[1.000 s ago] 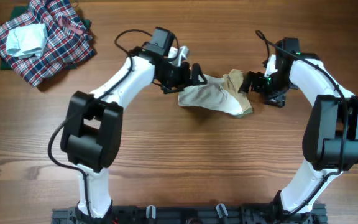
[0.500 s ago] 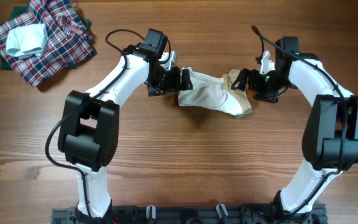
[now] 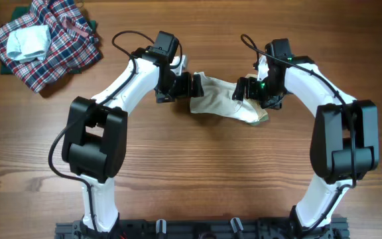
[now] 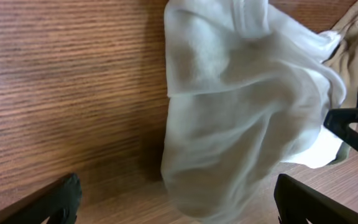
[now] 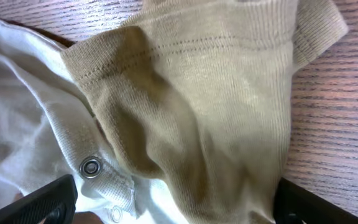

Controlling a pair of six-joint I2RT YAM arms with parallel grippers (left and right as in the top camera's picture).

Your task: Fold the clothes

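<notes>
The clothes (image 3: 223,103), a small white garment with a tan part at its right end, lie crumpled on the wooden table in the middle. My left gripper (image 3: 192,85) is at its left end, open, fingers spread on either side of the white cloth (image 4: 241,112). My right gripper (image 3: 244,89) is over the tan part (image 5: 197,106), open, fingers wide apart around it. Metal snaps (image 5: 91,167) show on a white hem. The round print is hidden.
A red-blue-white plaid heap (image 3: 45,43) with a pale blue-white folded piece (image 3: 28,41) on it lies at the far left corner of the table (image 3: 191,172).
My right gripper moved left onto the tan end of the garment. My left gripper pulled back left from the cloth during the last second.
</notes>
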